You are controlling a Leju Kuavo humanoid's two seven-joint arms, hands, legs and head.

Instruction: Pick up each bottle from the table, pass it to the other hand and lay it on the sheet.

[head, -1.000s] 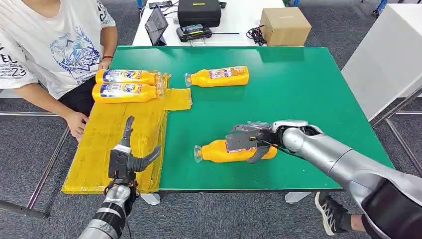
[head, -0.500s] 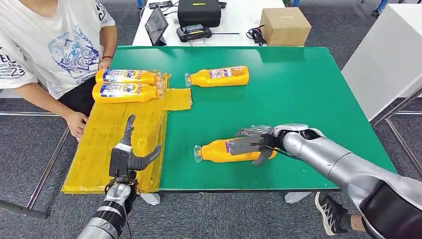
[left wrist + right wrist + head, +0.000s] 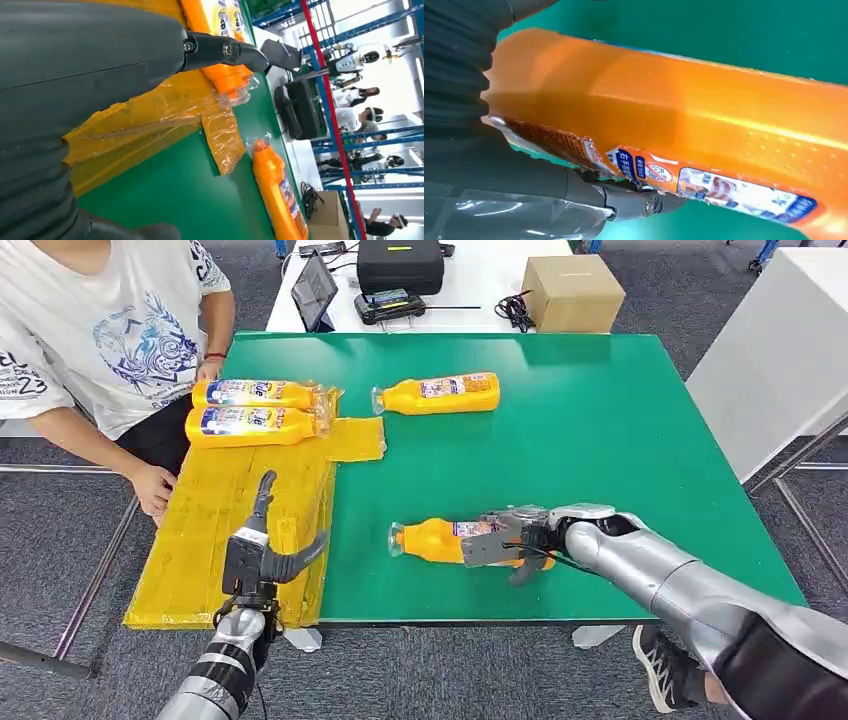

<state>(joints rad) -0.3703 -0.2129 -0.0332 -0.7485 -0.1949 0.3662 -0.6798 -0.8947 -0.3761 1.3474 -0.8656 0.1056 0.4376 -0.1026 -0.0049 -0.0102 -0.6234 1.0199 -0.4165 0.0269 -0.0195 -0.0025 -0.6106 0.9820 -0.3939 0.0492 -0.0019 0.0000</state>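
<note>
Since a second ago my right hand [image 3: 505,541] has come down and closed around the near bottle [image 3: 440,539], fingers over its label, thumb under the near side. The right wrist view has the bottle [image 3: 684,125] pressed right against the palm, so I'd call that a grip. The bottle is lying on its side on the green table [image 3: 600,420] near the front edge, cap pointing toward the sheet [image 3: 215,520], and it has slid a touch that way. Can't tell if it's lifted off the surface.

My left hand [image 3: 262,552] hasn't moved: it hovers over the sheet's near end, fingers spread, holding nothing.

Around it: two bottles [image 3: 255,410] lie side by side on the sheet's far end, and a fourth bottle [image 3: 438,393] lies on the table just past the sheet's corner. A person [image 3: 110,340] sits at the far left corner, one hand [image 3: 155,488] right beside the sheet's edge. Behind the table there's a white desk with a cardboard box [image 3: 572,290] and a black case [image 3: 400,264].
</note>
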